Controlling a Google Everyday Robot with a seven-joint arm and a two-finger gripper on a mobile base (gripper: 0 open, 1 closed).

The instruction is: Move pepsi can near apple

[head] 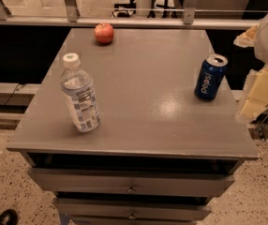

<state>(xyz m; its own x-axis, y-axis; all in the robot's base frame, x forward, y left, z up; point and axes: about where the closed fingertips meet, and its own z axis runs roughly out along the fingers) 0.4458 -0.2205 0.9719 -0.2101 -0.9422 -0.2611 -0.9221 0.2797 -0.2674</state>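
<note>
**Pepsi can [210, 77] at right of counter [148, 130] — apple [104, 33] at the back**

The pepsi can is seen upright near the counter's right edge, right of centre in the frame, its silver top turned up. The apple is placed in the upper left of the frame, close to the counter's back edge and well apart from the can. A clear water bottle [80, 99] is stood on its base at the left. The gripper [255, 102] is held off the counter's right edge, at the right of the frame, near the can and not touching it — it is spread fully open.
</note>
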